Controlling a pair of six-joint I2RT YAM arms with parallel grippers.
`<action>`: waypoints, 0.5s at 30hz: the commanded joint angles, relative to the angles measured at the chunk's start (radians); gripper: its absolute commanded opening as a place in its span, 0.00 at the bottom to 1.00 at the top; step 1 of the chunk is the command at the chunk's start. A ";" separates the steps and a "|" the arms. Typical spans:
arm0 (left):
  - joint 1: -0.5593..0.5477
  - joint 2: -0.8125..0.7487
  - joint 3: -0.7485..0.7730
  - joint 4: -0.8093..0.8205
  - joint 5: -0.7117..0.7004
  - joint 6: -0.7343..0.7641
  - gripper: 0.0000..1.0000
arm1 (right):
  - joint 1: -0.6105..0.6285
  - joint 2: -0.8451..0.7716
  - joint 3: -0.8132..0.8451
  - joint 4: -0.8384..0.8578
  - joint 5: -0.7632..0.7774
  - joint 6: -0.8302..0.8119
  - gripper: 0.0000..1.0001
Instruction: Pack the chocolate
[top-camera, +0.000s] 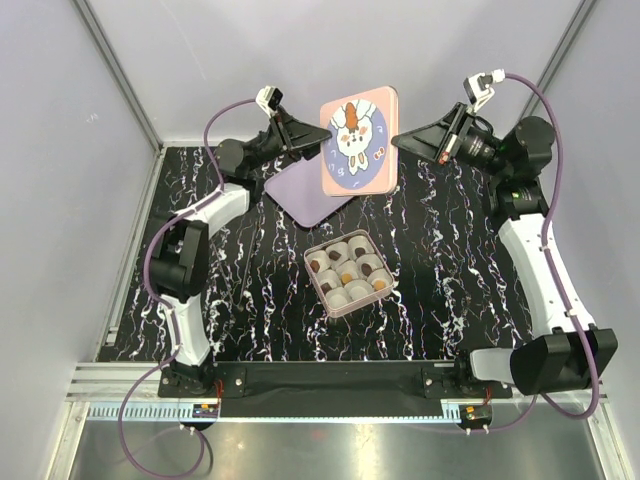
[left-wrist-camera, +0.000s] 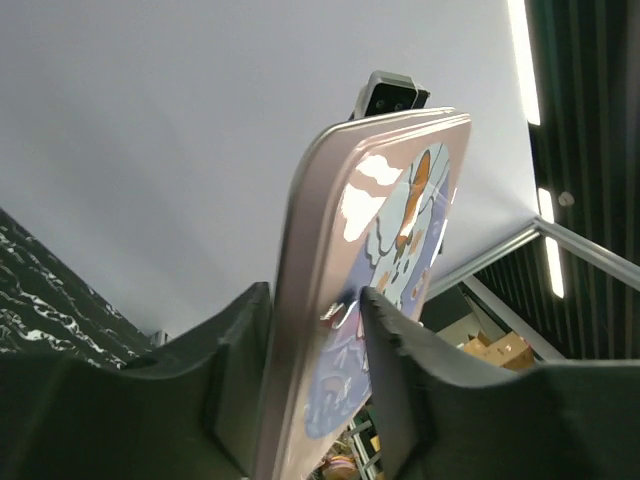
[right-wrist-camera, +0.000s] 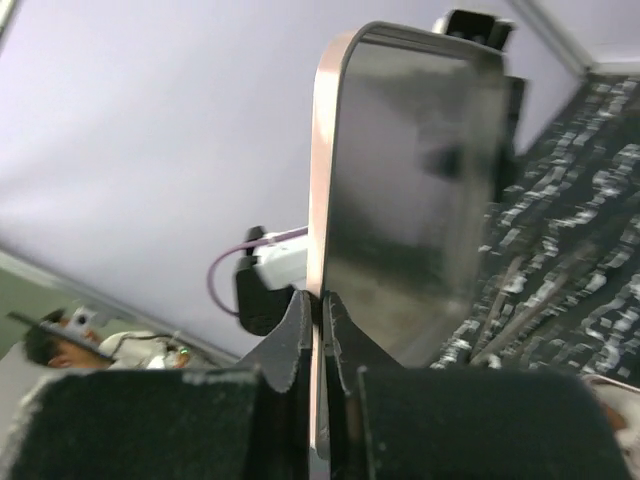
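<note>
1. My left gripper (left-wrist-camera: 315, 295) clamps the pink lid (top-camera: 359, 140) across its faces, held upright in the air.
2. My right gripper (right-wrist-camera: 320, 298) pinches the lid's opposite rim, closed tight.
3. The chocolate (top-camera: 347, 268) sits in the open box (top-camera: 365, 302) on the table (top-camera: 250, 290).

One camera sits high behind the near edge, looking down over the whole table (top-camera: 250, 290). Both wrist cameras look close-up, edge-on, at the pink lid (top-camera: 359, 140) all three views share.
</note>
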 joint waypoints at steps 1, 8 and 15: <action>-0.015 -0.016 -0.007 0.395 0.029 -0.025 0.42 | -0.016 0.029 -0.026 -0.314 0.103 -0.283 0.07; -0.014 0.022 -0.055 0.356 0.057 0.024 0.32 | -0.018 0.066 -0.029 -0.561 0.212 -0.469 0.24; -0.014 0.002 -0.162 0.250 0.100 0.136 0.27 | -0.019 0.084 -0.142 -0.481 0.239 -0.437 0.33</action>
